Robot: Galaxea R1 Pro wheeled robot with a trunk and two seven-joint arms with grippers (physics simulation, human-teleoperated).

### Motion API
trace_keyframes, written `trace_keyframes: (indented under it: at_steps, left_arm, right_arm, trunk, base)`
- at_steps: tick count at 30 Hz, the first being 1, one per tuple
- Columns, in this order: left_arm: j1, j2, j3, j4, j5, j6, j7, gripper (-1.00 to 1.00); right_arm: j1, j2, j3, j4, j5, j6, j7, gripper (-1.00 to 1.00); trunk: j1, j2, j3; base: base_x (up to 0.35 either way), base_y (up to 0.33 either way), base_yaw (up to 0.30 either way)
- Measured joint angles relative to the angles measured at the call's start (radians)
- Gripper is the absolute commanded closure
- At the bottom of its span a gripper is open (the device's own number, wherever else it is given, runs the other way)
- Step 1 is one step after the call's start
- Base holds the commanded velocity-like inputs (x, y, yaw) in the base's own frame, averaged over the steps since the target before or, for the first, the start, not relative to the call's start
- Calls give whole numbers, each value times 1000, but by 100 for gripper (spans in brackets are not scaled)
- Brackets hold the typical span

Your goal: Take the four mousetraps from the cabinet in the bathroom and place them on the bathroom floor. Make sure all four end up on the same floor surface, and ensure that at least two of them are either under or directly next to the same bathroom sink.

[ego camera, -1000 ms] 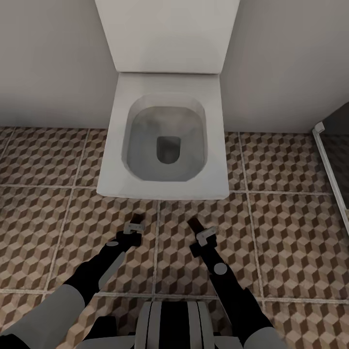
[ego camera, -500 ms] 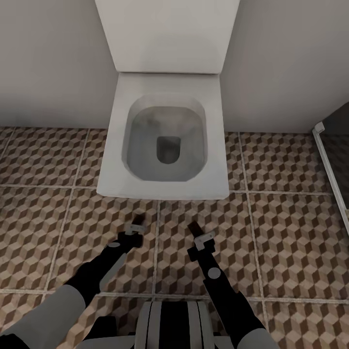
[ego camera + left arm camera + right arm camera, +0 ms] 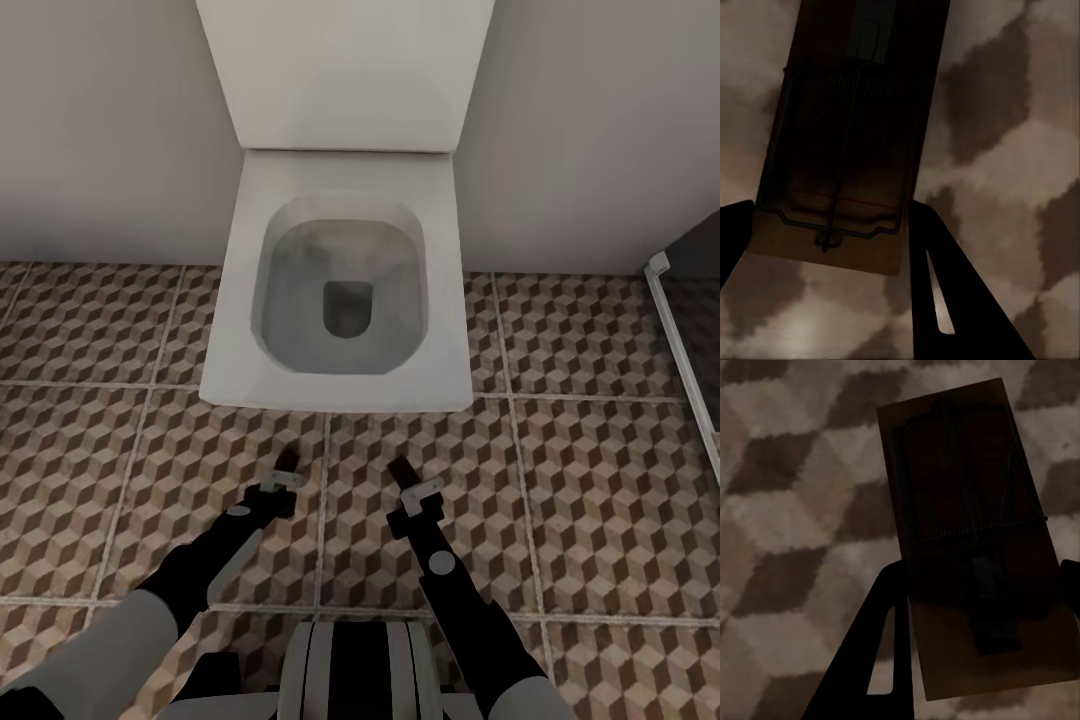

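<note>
Each gripper holds a mousetrap low over the cube-patterned bathroom floor point(image 3: 600, 480), in front of the toilet. My left gripper point(image 3: 283, 482) is shut on a tan board with dark wire and a thin red line, the left mousetrap point(image 3: 847, 142), which pokes out ahead of the gripper point(image 3: 831, 211) between the dark fingers point(image 3: 945, 292). That same trap point(image 3: 288, 458) looks dark from the head view. My right gripper point(image 3: 416, 494) is shut on the second mousetrap point(image 3: 402, 468), whose board point(image 3: 967, 510) runs between its fingers point(image 3: 881, 660). The cabinet and sink are out of view.
A white toilet point(image 3: 345, 290) with its lid raised stands straight ahead against the pale wall point(image 3: 100, 130). A glass shower edge with a white rail point(image 3: 680, 340) runs along the right. Open tiled floor lies to both sides of the arms.
Both arms have drawn back a little toward me with their traps still held. The left gripper moved most recently, while the right has stayed put for the last half second.
</note>
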Motion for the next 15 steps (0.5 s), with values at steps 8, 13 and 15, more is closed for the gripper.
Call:
trace_keyframes:
  at_steps: [8, 13, 15]
  left_arm:
    - [-1, -18, 3, 25, -20, -1, -1, 100]
    - [-1, -19, 3, 25, -19, -3, -2, 100]
    - [-1, -19, 3, 25, -19, -3, -2, 100]
  right_arm:
    - [-5, 0, 0, 0, 0, 0, 0, 100]
    - [-5, 0, 0, 0, 0, 0, 0, 100]
    - [-6, 0, 0, 0, 0, 1, 0, 100]
  trunk:
    - [0, 0, 0]
    - [0, 0, 0]
    - [0, 0, 0]
  base:
    - [0, 0, 0]
    - [0, 0, 0]
    - [0, 0, 0]
